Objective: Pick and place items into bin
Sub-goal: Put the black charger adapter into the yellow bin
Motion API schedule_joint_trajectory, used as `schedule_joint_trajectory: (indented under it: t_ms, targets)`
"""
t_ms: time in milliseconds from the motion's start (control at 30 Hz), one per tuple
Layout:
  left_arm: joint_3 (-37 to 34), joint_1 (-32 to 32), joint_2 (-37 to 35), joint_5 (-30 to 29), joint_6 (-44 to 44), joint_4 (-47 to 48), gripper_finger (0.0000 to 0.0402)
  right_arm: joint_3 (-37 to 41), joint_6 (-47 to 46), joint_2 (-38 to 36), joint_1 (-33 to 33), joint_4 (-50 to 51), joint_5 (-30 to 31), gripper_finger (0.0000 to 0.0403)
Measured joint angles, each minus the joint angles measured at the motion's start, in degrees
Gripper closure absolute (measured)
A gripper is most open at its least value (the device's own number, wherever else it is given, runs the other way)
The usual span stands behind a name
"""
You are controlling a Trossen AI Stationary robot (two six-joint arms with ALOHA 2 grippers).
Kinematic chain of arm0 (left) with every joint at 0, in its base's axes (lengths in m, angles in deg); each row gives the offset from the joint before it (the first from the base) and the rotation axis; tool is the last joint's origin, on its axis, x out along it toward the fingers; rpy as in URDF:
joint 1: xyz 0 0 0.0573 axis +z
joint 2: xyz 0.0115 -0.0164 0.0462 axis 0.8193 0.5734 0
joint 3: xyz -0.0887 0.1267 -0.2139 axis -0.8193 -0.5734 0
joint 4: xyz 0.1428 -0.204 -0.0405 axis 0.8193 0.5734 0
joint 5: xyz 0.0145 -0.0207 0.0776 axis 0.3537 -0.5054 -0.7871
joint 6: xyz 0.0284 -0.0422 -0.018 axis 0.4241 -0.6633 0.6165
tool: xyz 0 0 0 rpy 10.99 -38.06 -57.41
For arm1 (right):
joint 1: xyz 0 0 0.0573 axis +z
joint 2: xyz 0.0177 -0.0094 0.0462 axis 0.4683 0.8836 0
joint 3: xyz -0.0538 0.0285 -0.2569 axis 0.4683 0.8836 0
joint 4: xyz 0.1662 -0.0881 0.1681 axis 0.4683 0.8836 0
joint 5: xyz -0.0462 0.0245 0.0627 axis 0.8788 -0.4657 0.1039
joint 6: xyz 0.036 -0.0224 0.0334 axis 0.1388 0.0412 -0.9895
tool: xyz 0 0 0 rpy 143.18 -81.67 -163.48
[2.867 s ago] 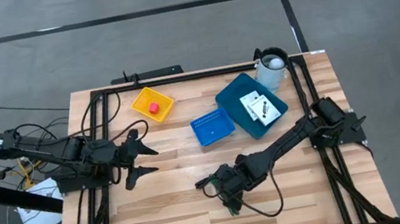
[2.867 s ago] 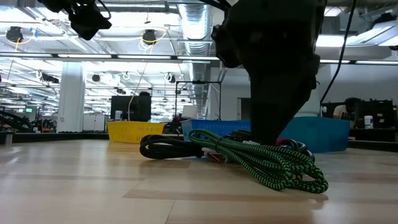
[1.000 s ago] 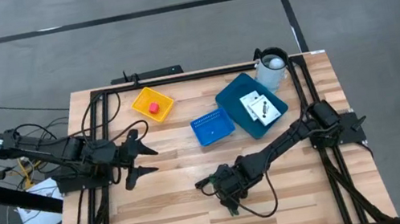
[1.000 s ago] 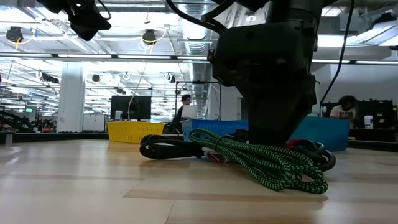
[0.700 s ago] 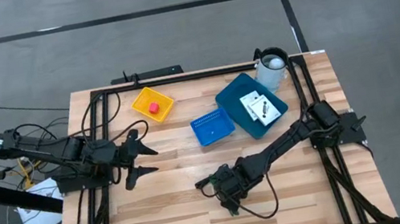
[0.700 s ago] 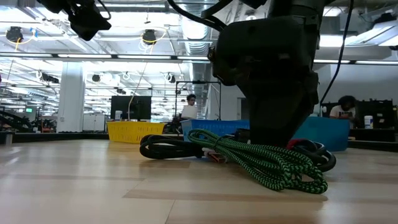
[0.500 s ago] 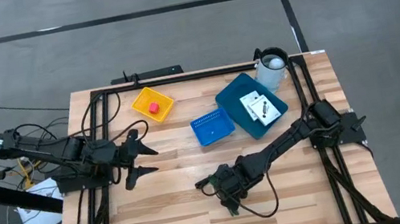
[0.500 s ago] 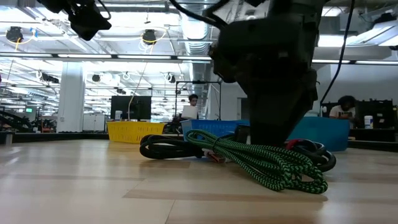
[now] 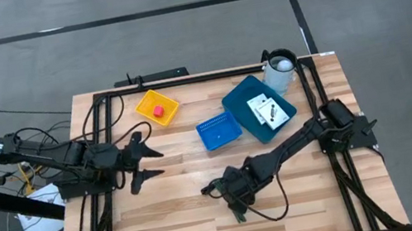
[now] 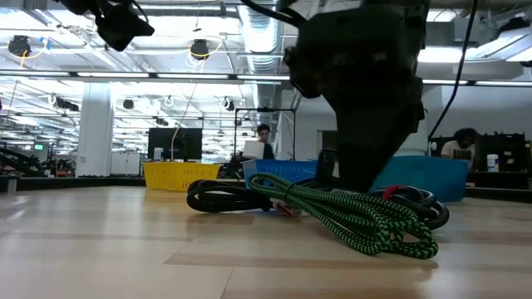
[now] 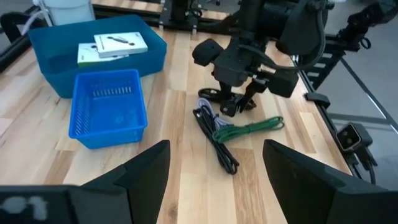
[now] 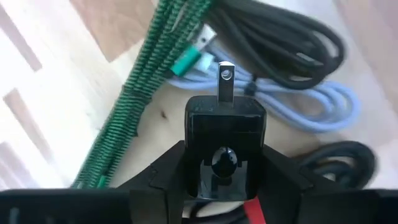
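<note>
My right gripper (image 9: 234, 193) is low over a heap of cords near the table's front middle, shut on a small black plug (image 12: 224, 134) with a metal prong (image 12: 226, 79). The black-and-green cord (image 12: 155, 81) lies on the table beside pale blue and black cords; it also shows in the low view (image 10: 357, 220). Two white cards (image 9: 266, 110) lie in the dark blue bin (image 9: 237, 102). A tiny red block (image 9: 158, 111) sits in a yellow tray. My left gripper (image 9: 155, 162) is open and empty at the table's left. My right gripper pinches the black plug by its two opposite sides (image 12: 193, 155), one finger (image 12: 165, 180) on each. The fingers come from above, slanting down. The prong end sticks out past the fingertips over the cords. Whether the plug is lifted clear, I cannot tell.
A small blue basket (image 9: 218, 131) stands next to the dark blue bin, with a white cup (image 9: 280, 69) at the far right corner. The yellow tray (image 9: 145, 102) is at the far left. A black bar (image 9: 157, 76) lies along the far edge.
My right gripper has closed on the plug. The cord heap stays where it was.
</note>
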Motion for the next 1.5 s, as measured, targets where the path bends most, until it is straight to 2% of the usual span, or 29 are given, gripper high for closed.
schedule_joint_trajectory:
  t_ms: [267,533,767,967,1233,1500]
  targets:
    - [0.0,0.0,3.2,0.0,-0.3,-1.4,0.0156,-0.5,2.2,-1.4,-1.1,-0.5,0.1,0.0259]
    - [0.0,0.0,13.7,2.2,4.8,-9.4,0.0156,-5.1,7.0,-1.3,-1.8,1.5,0.9,0.0261]
    - [0.0,-0.5,22.1,6.4,9.0,-15.7,0.0156,-10.6,11.0,-1.3,-2.1,3.7,1.4,0.0258]
    - [0.0,-1.9,28.2,6.7,11.8,-24.2,0.0156,-14.0,13.3,-1.3,-2.2,4.6,1.4,0.0261]
    - [0.0,-2.4,33.0,8.1,15.2,-35.1,0.0156,-16.1,14.6,-1.3,-2.2,4.7,1.4,0.026]
    - [0.0,-2.1,33.0,8.7,15.4,-39.6,0.0156,-16.4,14.8,-1.3,-2.2,4.7,1.4,0.0254]
